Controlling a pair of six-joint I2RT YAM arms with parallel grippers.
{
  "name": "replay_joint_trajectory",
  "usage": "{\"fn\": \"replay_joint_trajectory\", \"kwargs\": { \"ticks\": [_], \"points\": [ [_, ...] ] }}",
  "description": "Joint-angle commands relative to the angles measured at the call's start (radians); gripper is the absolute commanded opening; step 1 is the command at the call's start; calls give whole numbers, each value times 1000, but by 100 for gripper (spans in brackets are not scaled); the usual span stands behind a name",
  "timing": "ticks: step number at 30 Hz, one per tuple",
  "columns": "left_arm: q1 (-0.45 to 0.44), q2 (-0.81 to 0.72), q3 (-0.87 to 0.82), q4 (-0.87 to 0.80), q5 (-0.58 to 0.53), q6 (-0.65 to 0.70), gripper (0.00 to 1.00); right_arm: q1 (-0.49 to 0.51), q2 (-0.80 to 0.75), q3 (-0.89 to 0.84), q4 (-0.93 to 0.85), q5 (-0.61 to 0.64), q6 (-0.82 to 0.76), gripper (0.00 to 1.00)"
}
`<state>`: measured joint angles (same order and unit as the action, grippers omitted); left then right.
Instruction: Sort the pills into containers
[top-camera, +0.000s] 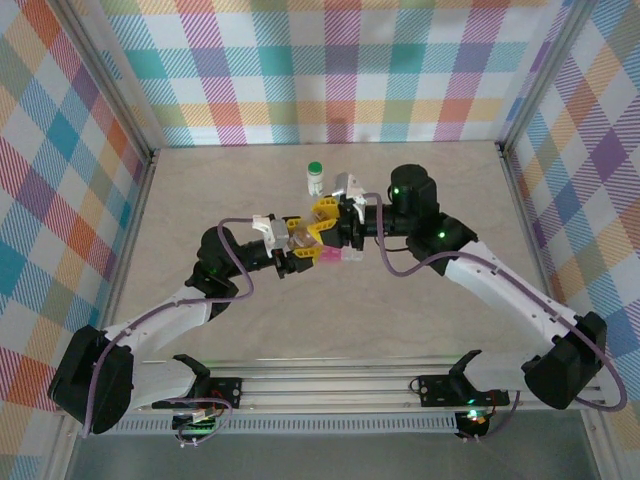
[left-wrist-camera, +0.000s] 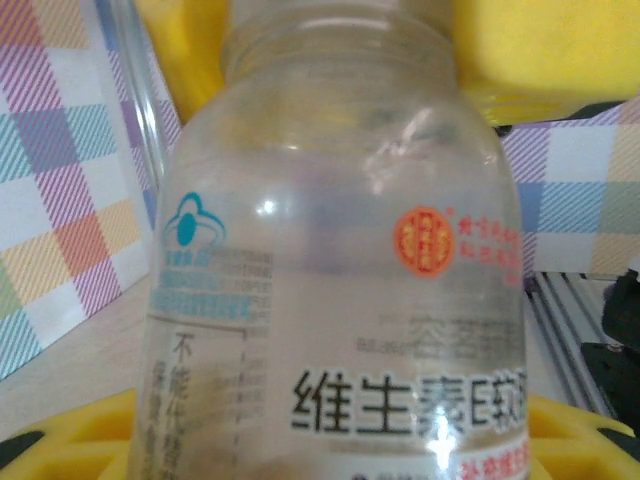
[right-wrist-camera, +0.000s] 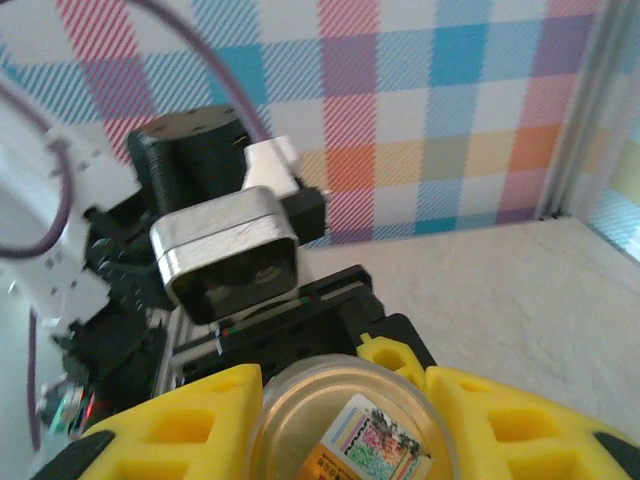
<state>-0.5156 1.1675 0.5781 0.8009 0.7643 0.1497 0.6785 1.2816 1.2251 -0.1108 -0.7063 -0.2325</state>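
Note:
A clear pill bottle (left-wrist-camera: 330, 250) with a Chinese label is held upright above the table's middle. My left gripper (left-wrist-camera: 330, 450) (top-camera: 297, 240) is shut on its lower body, a yellow finger (left-wrist-camera: 60, 440) showing at each side. My right gripper (right-wrist-camera: 345, 385) (top-camera: 328, 222) comes from the other side, and its yellow fingers (right-wrist-camera: 180, 420) press on both sides of the bottle's round cap (right-wrist-camera: 345, 435), which bears a colourful sticker. The pink strip of containers (top-camera: 338, 257) lies on the table just below the two grippers, partly hidden by them. No loose pills can be made out.
A second small bottle with a green cap (top-camera: 315, 178) stands upright just behind the grippers. Checked walls close the table (top-camera: 450, 200) at the back and both sides. The left wrist's camera housing (right-wrist-camera: 228, 255) sits close in front of the right gripper.

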Motion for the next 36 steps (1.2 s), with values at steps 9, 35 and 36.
{"fn": "replay_joint_trajectory", "kwargs": {
  "ticks": [9,35,36],
  "points": [
    [11,-35,72,-134,104,34,0,-30,75,214,-439,-320,-490,0],
    [2,-37,71,-150,82,64,0,-34,162,346,-634,-254,-550,50],
    [2,-37,68,-148,80,64,0,-36,163,347,-630,-249,-539,52]
  ]
}}
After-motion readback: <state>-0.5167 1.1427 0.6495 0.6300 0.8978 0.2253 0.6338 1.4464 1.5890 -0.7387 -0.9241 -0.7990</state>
